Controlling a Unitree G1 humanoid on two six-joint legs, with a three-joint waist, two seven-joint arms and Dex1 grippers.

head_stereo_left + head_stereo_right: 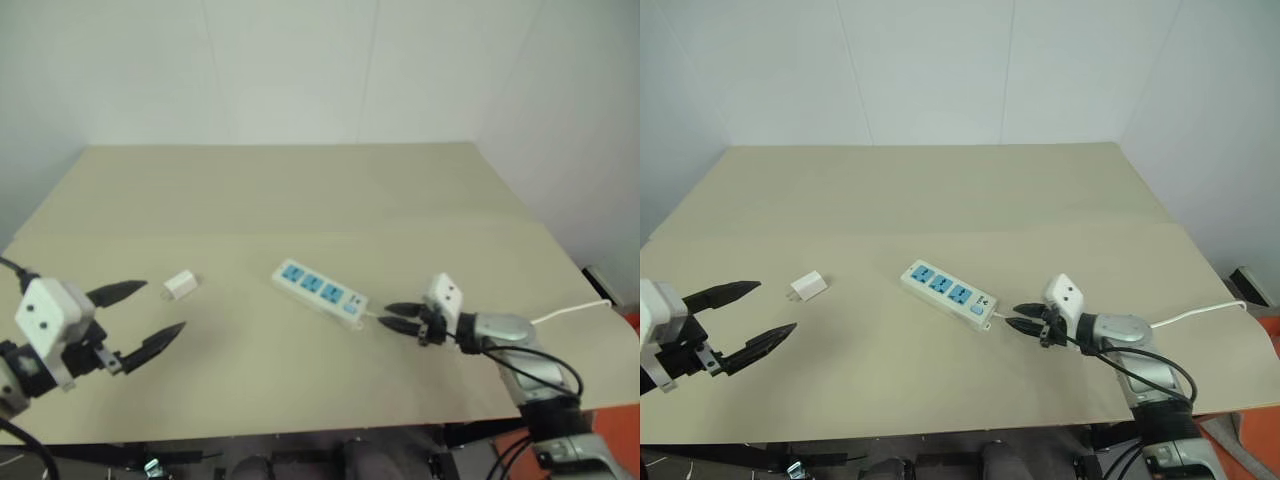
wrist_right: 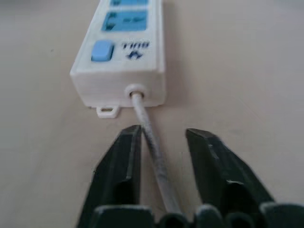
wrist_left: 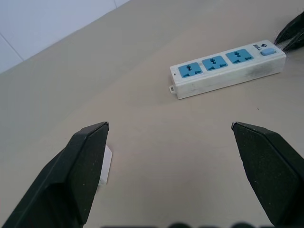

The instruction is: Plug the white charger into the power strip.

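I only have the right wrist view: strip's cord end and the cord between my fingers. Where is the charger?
Observer: The white charger lies on the table, apart from the power strip, off its far end.
Operator: Is the left gripper holding it?
Observer: No. The left gripper is open, short of the charger.
Operator: Are all sockets free?
Observer: Yes, all three blue sockets are free.

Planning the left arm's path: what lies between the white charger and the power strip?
Nothing: in the left eye view, bare table separates the white charger from the power strip.
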